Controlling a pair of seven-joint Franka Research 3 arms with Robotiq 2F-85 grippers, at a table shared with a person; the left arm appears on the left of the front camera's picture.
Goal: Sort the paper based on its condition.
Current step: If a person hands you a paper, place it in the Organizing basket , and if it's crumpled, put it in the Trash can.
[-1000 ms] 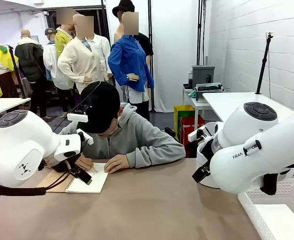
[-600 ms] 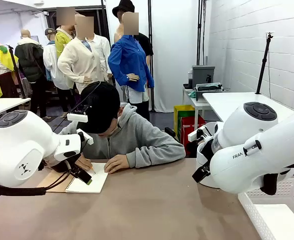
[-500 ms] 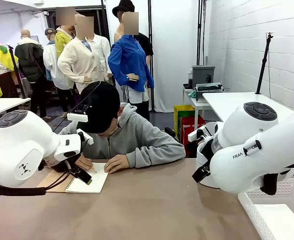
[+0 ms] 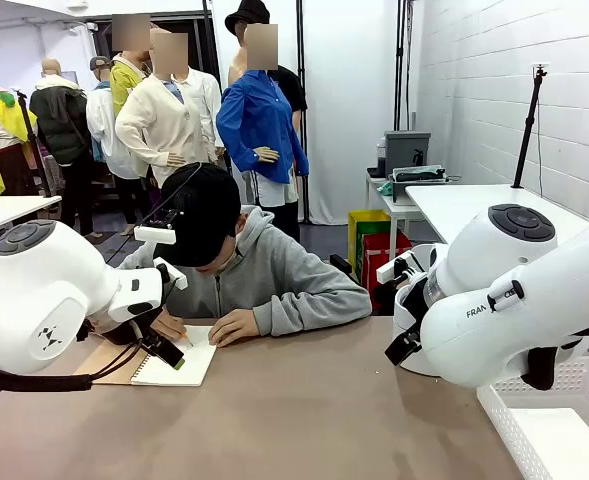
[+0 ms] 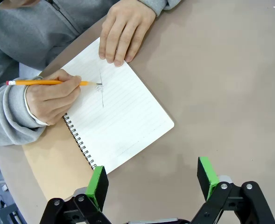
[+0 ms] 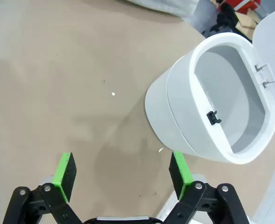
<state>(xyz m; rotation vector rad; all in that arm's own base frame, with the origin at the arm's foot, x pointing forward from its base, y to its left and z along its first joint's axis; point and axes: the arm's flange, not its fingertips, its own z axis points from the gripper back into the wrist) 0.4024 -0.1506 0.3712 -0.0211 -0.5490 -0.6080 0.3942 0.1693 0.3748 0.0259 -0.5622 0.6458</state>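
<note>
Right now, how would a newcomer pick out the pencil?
Start at the person bent over the brown table. An open spiral notebook lies before them; the pencil is in the writing hand, orange with a red end.

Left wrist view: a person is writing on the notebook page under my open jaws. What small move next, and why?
Probably just hover: leave the left gripper there, jaws open. The writing hand drives a pencil across the notebook page, the other hand rests on its edge, and the page sits bound in the spiral, so nothing is free to take.
</note>
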